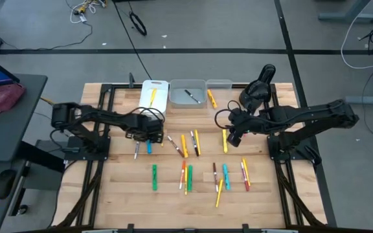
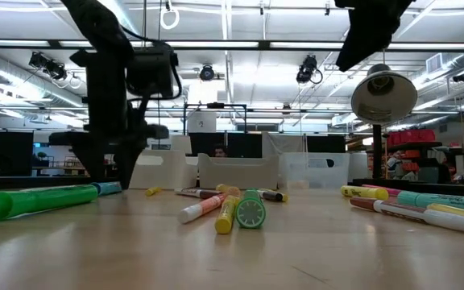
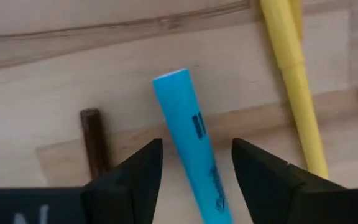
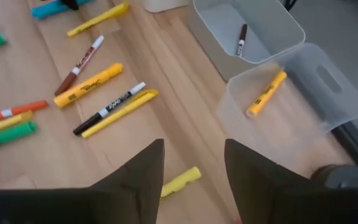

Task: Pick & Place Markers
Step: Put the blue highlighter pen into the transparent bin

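your wooden table (image 1: 122, 194) carries three bins at twelve o'clock: white bin (image 1: 154, 94), middle bin (image 1: 186, 94) with a dark marker, clear bin (image 4: 303, 99) holding an orange marker (image 4: 266, 93). loose markers (image 1: 193, 171) lie scattered centre to six o'clock. your left gripper (image 3: 194, 171) is down at nine o'clock, fingers parted around a blue marker (image 3: 194, 155), not clamped. your right gripper (image 4: 194, 168) hovers at two o'clock, fingers parted, holding nothing, a yellow marker (image 4: 180, 182) below.
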### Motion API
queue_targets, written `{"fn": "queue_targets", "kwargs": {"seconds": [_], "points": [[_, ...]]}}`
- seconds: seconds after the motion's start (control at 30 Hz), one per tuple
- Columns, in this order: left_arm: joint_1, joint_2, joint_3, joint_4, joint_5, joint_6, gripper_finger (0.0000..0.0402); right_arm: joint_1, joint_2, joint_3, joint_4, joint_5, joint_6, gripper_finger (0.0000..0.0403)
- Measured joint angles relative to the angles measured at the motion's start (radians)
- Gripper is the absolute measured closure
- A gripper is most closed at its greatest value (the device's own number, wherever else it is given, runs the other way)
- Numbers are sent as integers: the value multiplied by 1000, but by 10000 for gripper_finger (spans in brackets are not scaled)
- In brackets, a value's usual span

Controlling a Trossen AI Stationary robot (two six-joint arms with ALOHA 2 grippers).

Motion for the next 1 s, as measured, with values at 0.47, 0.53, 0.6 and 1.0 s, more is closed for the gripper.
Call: {"fn": "queue_targets", "kwargs": {"seconds": [0.47, 0.53, 0.6, 1.0], "points": [[0, 41, 8, 4, -23, 35, 333, 0, -8, 0, -2, -2, -45, 239], [0, 32, 26, -18, -20, 73, 333, 0, -8, 0, 12, -2, -58, 239], [1, 19, 48, -43, -17, 119, 333, 0, -8, 0, 43, -2, -56, 239], [46, -246, 290, 100, 73, 466, 333, -114, 46, 0, 556, -245, 105, 231]]}}
